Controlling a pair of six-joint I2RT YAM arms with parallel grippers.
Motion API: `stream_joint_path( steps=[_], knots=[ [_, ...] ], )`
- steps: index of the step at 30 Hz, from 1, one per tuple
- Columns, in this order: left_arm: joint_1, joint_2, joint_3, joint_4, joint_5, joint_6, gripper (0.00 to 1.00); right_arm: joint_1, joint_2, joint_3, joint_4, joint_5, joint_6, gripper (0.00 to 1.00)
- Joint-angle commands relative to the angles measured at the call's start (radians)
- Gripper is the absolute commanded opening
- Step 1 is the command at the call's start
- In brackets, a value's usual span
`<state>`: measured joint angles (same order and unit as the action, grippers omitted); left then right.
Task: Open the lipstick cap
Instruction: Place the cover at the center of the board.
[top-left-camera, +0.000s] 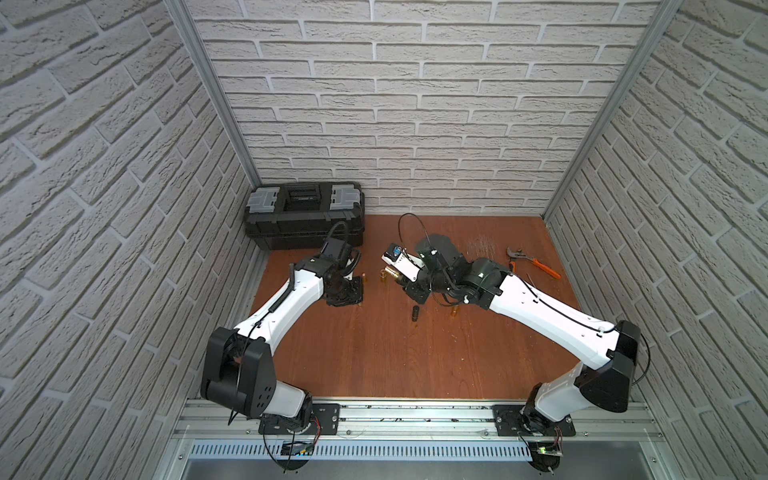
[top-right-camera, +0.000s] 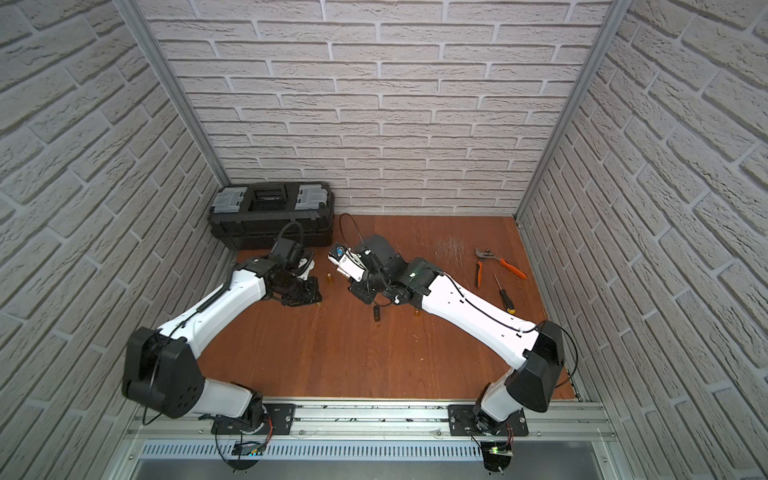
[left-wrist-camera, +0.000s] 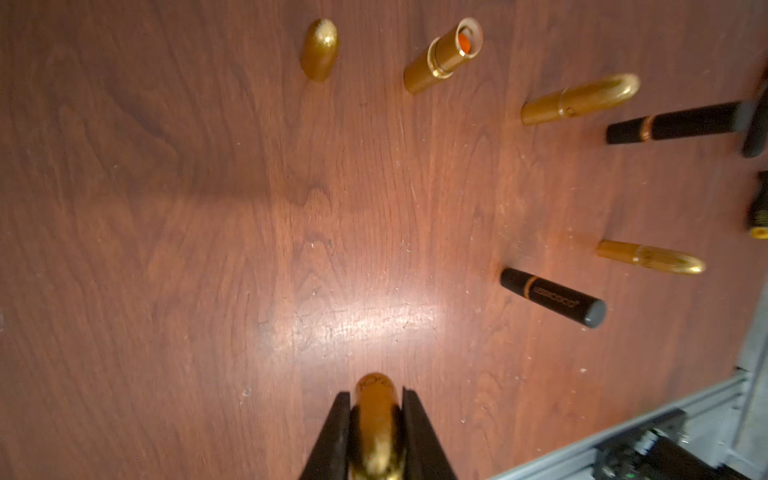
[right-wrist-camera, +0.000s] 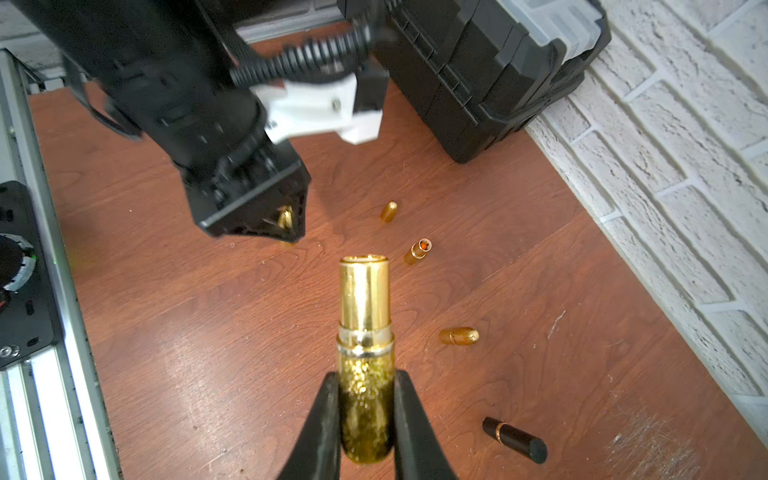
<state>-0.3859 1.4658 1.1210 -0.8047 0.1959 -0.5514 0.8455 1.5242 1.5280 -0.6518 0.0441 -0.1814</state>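
In the right wrist view my right gripper (right-wrist-camera: 365, 376) is shut on the glittery gold base of a lipstick (right-wrist-camera: 365, 307). The lipstick's shiny inner tube stands bare and points toward the left arm. In the left wrist view my left gripper (left-wrist-camera: 376, 395) is shut on the rounded gold lipstick cap (left-wrist-camera: 376, 415), which is off the tube. The right wrist view shows that cap (right-wrist-camera: 285, 217) low over the table, a short gap from the tube's open end. In a top view the two grippers (top-left-camera: 351, 293) (top-left-camera: 397, 276) face each other at mid-table.
Loose on the wooden table (left-wrist-camera: 208, 249) lie a gold cap (left-wrist-camera: 319, 50), an open lipstick (left-wrist-camera: 442, 56), gold lipsticks (left-wrist-camera: 579, 99) (left-wrist-camera: 650, 257) and black ones (left-wrist-camera: 552, 297) (left-wrist-camera: 673, 123). A black toolbox (top-left-camera: 305, 216) stands at the back left. Orange-handled pliers (top-left-camera: 532, 262) and a screwdriver (top-right-camera: 504, 293) lie far right.
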Motion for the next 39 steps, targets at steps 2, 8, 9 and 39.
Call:
stream_joint_path(
  steps=[2, 8, 9, 39],
  knots=[
    [-0.057, 0.051, 0.005, 0.058, -0.163, 0.001, 0.07, 0.005, -0.049, 0.008, -0.004, -0.013, 0.026, 0.05],
    [-0.101, 0.095, -0.004, 0.099, -0.208, 0.007, 0.07, 0.01, -0.068, 0.009, 0.008, -0.01, 0.031, 0.05],
    [-0.108, 0.102, -0.005, 0.104, -0.212, 0.008, 0.07, 0.011, -0.068, 0.007, 0.01, -0.009, 0.032, 0.05],
    [-0.153, 0.218, -0.081, 0.207, -0.281, 0.015, 0.1, 0.014, -0.055, -0.037, 0.023, 0.046, 0.025, 0.05]
  ],
)
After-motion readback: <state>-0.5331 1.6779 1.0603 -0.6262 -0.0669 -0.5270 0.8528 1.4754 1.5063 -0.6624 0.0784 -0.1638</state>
